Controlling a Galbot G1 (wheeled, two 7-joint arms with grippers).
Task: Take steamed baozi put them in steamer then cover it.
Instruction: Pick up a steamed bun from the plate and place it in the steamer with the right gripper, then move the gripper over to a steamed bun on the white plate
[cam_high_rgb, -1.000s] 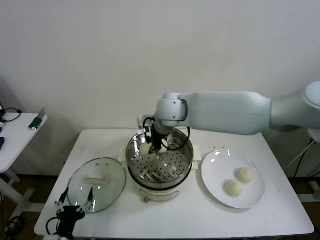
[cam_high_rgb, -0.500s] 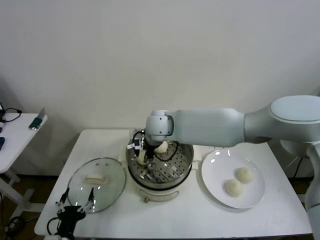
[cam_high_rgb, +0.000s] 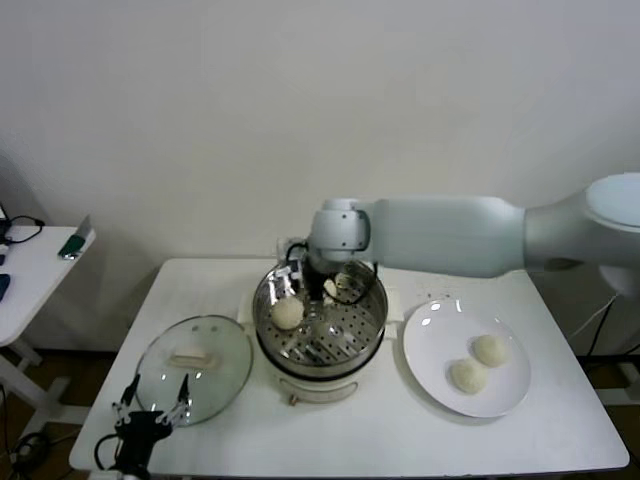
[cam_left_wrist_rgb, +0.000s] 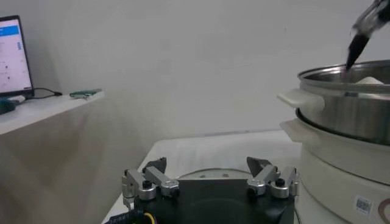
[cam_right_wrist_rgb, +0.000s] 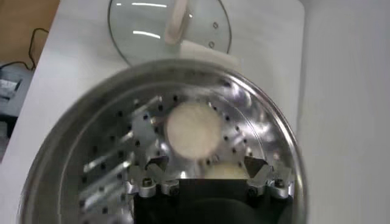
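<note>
Risk first: right gripper (cam_high_rgb: 312, 281) hangs at about the steamer's rim, fingers spread and holding nothing, right over the two baozi on the perforated tray. One baozi (cam_high_rgb: 287, 313) sits on the left of the tray, a second (cam_high_rgb: 336, 288) at the far side, partly under the wrist. A sloppy lift-out could clip either bun or catch the rim and nudge the pot on its base. Two more baozi (cam_high_rgb: 478, 362) wait on the plate (cam_high_rgb: 428, 372), right of the steamer. Glass lid (cam_high_rgb: 194, 369) lies flat on the table (cam_high_rgb: 400, 440), left of the pot. Left gripper (cam_left_wrist_rgb: 210, 181) is parked near the lid's near edge, fingers spread, empty.

Versus a second ago: the right fingers were pinching a bun above the tray; now they are apart, the bun rests on the tray, and the arm has shifted.
</note>
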